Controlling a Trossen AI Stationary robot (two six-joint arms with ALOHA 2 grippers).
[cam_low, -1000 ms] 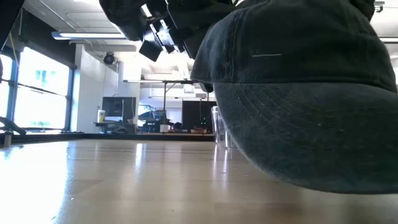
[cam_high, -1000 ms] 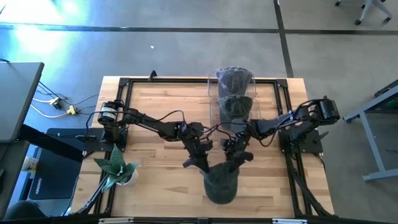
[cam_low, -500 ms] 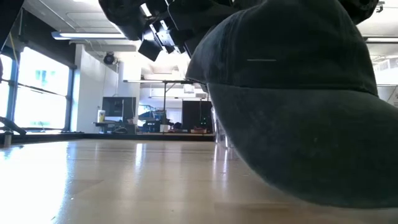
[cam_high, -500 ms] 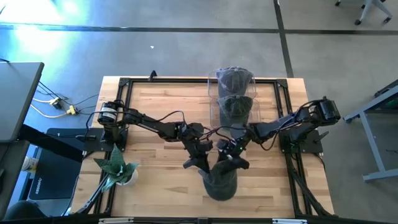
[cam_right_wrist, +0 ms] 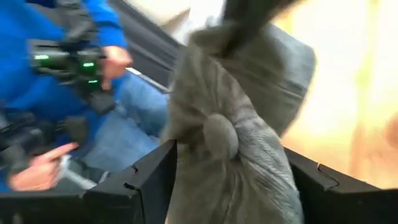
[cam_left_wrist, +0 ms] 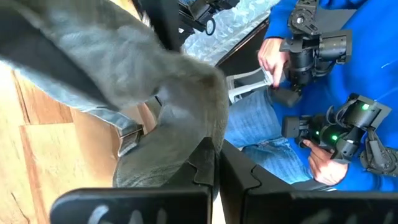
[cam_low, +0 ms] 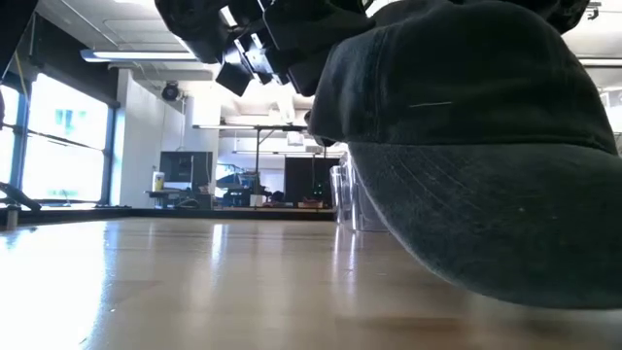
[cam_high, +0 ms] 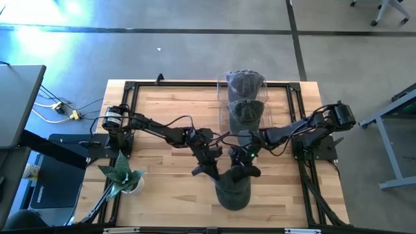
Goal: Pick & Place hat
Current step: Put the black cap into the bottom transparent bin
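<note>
Since half a second back, your hat (cam_low: 466, 146) has swung a little in the low view: the brim's lowest edge now sits farther right and the crown's left side has pulled in from the left, while from above the arms have barely changed.

Start at your right gripper (cam_high: 246, 168), lower centre of the high view. Its two dark fingers (cam_right_wrist: 146, 180) stand wide apart with the hat's grey crown bulging between them, top button facing the camera. They straddle the cloth, but whether they actually press on it isn't clear. Your left gripper (cam_high: 209, 170) sits just left of it, and in its wrist view the fingers (cam_left_wrist: 205, 168) look nearly closed together, with the hat's edge lying right over them; I judge they pinch the fabric there, likely to hold that side up so the soft cap keeps its shape.

Move outward: the hat (cam_high: 232, 190) hangs at the near, lower-centre edge of the wooden table (cam_high: 162, 123), brim tilted low close to the camera, seemingly just above the wood. At upper centre a clear stand (cam_high: 245, 97) already carries two dark hats, probably where this one belongs. A small plant (cam_high: 121, 175) sits lower left. Beyond the table, a person in blue holds the control handles (cam_left_wrist: 311, 50).
</note>
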